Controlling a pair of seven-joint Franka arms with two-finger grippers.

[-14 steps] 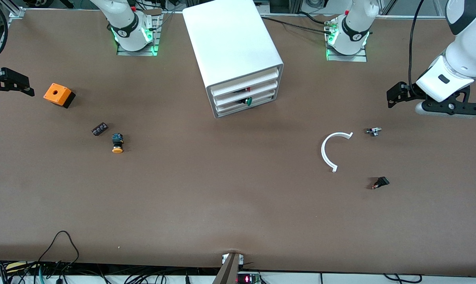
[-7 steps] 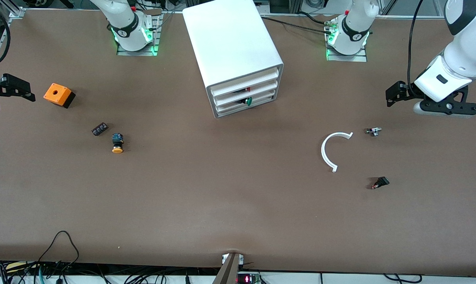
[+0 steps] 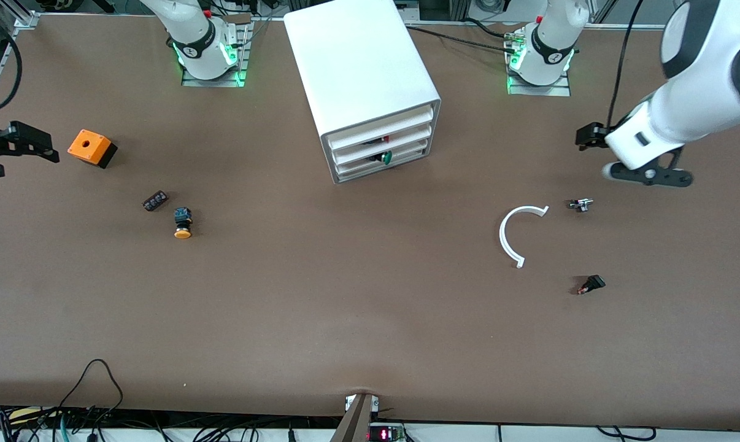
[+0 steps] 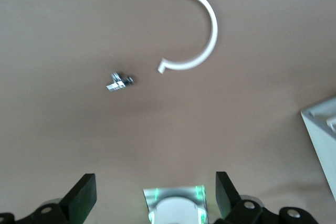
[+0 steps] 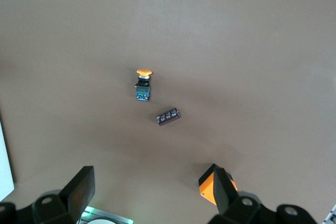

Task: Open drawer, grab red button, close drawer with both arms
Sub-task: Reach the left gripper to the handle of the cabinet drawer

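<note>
The brown worktop (image 3: pixel 321 307) is carrying everything. The white cabinet (image 3: pixel 361 67) is standing between the two arm bases, its stacked drawers facing the front camera. The drawer (image 3: pixel 382 139) is sitting shut in the stack, with the red-capped button (image 3: pixel 383 139) just showing at its front slot; the lower drawer with the green knob (image 3: pixel 387 157) is sitting directly beneath it.

The left arm (image 3: pixel 701 80) is reaching in over its own end of the worktop, and the left gripper (image 3: pixel 588 138) is hanging over bare surface, jaws spread wide with nothing between them. The right gripper (image 3: pixel 23 140) is hovering at the right arm's end, just beside the orange box (image 3: pixel 91 148), jaws likewise wide and empty.

The white curved strip (image 3: pixel 512 236) is lying toward the left arm's end, near a small metal part (image 3: pixel 581 204); a small black part (image 3: pixel 591 284) is lying nearer the front camera. The orange-capped button (image 3: pixel 182 223) and a small black block (image 3: pixel 154 201) are lying close together toward the right arm's end.
</note>
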